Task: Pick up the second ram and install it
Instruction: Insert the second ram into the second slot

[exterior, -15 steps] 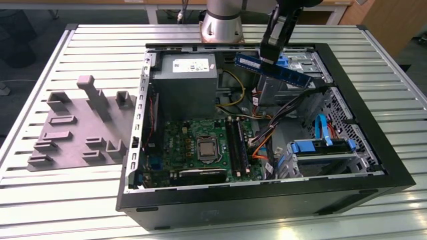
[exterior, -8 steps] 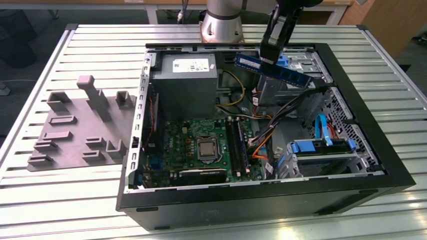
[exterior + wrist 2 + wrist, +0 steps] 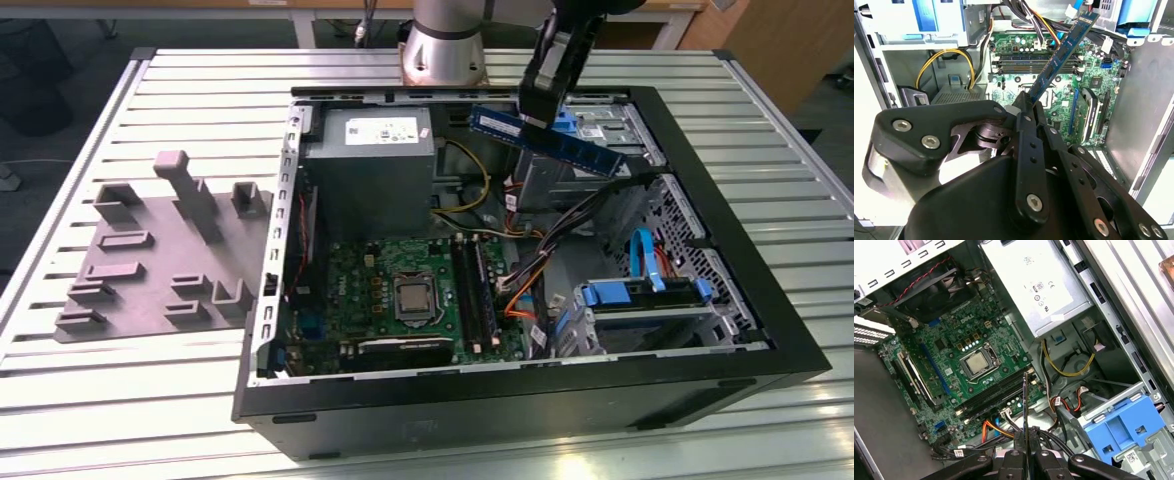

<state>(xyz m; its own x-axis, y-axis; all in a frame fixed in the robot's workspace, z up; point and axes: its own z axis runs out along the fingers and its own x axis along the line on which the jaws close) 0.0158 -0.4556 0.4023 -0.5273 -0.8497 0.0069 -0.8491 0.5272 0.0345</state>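
1. While held up high over the open computer case point(image 3: 787, 350), the second ram point(image 3: 547, 137) stays clear of the cables and metal walls below.
2. Clenched tight near the middle of the stick: the gripper point(image 3: 1025, 456), fingers pressed on both flat faces, so the long bottom edge stays free for the slot.
3. Tilted a bit, not yet level with the black ram slots point(image 3: 475, 288) on the green motherboard point(image 3: 961, 345).
4. Plenty of open air around the stick; tighter lower down, with orange and yellow wires point(image 3: 944, 60) near the slots.
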